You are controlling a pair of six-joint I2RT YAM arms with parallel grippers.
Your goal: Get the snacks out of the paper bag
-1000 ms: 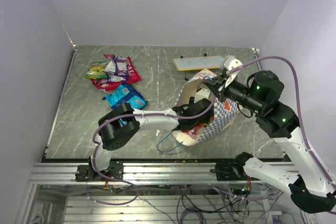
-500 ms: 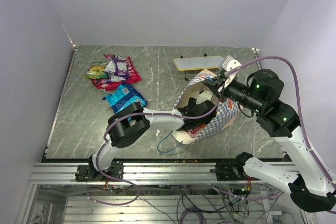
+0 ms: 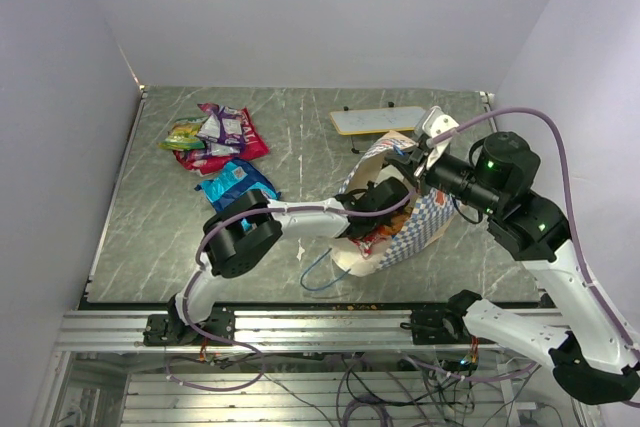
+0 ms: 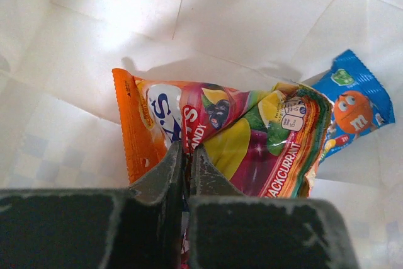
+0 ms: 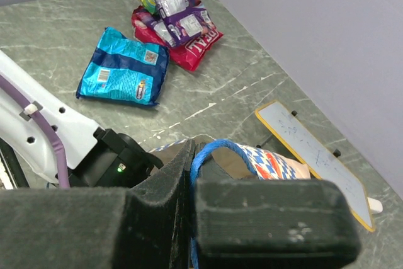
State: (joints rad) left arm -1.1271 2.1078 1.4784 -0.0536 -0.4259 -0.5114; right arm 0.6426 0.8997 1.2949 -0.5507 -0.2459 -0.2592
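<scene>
The blue-and-white checkered paper bag (image 3: 420, 222) lies on its side, its mouth facing left. My left gripper (image 4: 186, 149) is deep inside it, shut on the edge of a glossy orange, red and yellow candy packet (image 4: 252, 137). A blue packet (image 4: 352, 108) lies behind that one against the cream inside (image 4: 126, 29). My right gripper (image 5: 192, 149) is shut on the bag's blue cord handle (image 5: 220, 149), holding the upper rim up. From above, the left gripper (image 3: 385, 197) is hidden within the bag mouth and the right gripper (image 3: 410, 162) sits at the rim.
Several snacks lie on the table at the far left: a red, purple and green pile (image 3: 215, 137) and a blue packet (image 3: 237, 182). A flat cream board (image 3: 378, 120) stands behind the bag. The second cord handle (image 3: 318, 275) trails near the front edge.
The left arm has reached further into the bag, and its jaws, open before, have shut on the candy packet. The right gripper has kept its hold on the handle.
</scene>
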